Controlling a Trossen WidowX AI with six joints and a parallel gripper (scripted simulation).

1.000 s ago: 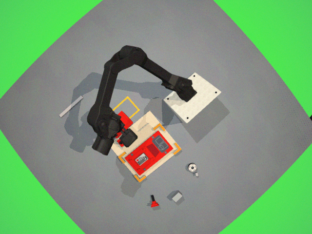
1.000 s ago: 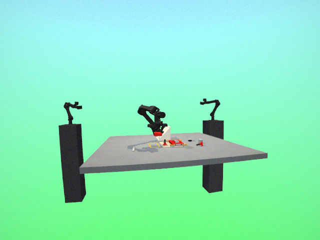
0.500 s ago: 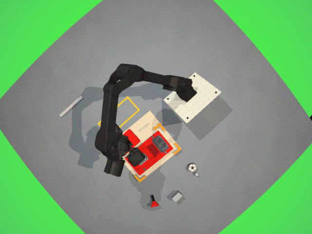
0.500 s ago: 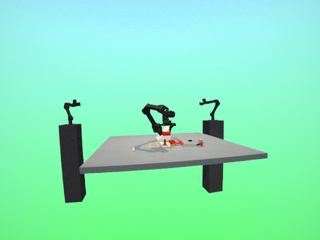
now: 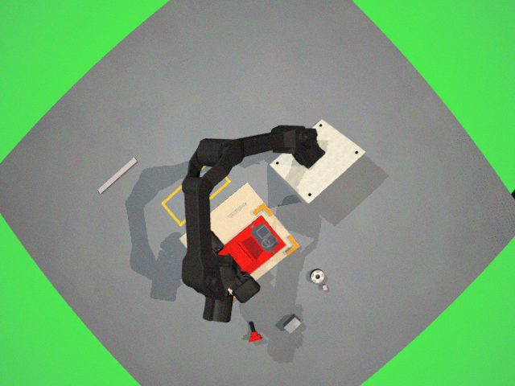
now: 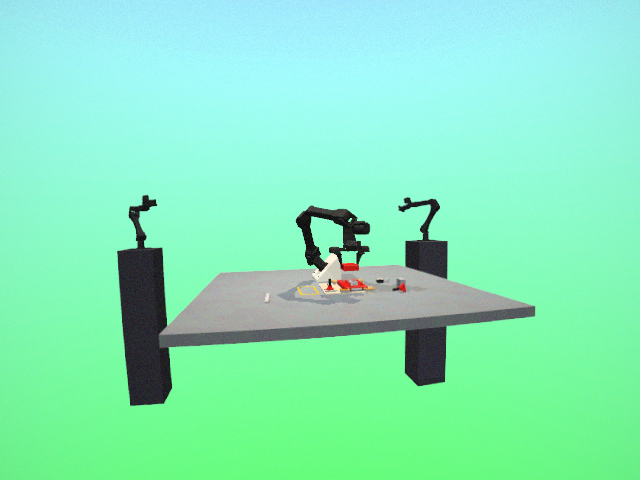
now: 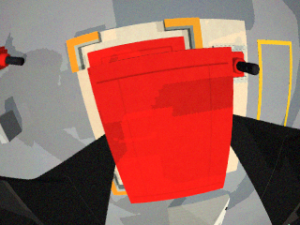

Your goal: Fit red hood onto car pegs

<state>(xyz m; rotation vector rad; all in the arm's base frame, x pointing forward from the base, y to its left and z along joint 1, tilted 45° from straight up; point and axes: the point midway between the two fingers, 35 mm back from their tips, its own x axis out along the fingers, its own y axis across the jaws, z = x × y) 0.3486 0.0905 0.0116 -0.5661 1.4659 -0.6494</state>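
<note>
The red hood (image 5: 241, 255) (image 6: 350, 267) (image 7: 169, 131) is up in the air over 1 end of the car chassis (image 5: 281, 244) (image 6: 342, 284) (image 7: 136, 49), and the claw (image 5: 229, 269) (image 6: 350, 266) (image 7: 169, 129) is gripping it, with 1 black finger on each side. The job now looks like lining it up. To do this well, the arm should go slowly, turn the hood until its sides run the same way as the car's sides, and keep its roof flat. All 4 holes need to be right over the 4 pegs before it goes down. I can't see the holes or the pegs, as they are hidden or too small. If 1 corner drops first, the hood could stick or push a peg. The fingers should then open just enough and go straight up, away from the black stick (image 6: 329, 283) (image 7: 250, 68). The hood looks smooth and hard, like plastic, with a flat top, thin lines and a shape like a shallow box. The jig (image 5: 243, 193) (image 7: 136, 32) is a flat, pale tan board with orange corners, and it sits on the grey worktop (image 5: 166, 83) (image 6: 258, 310) (image 7: 42, 112)
</note>
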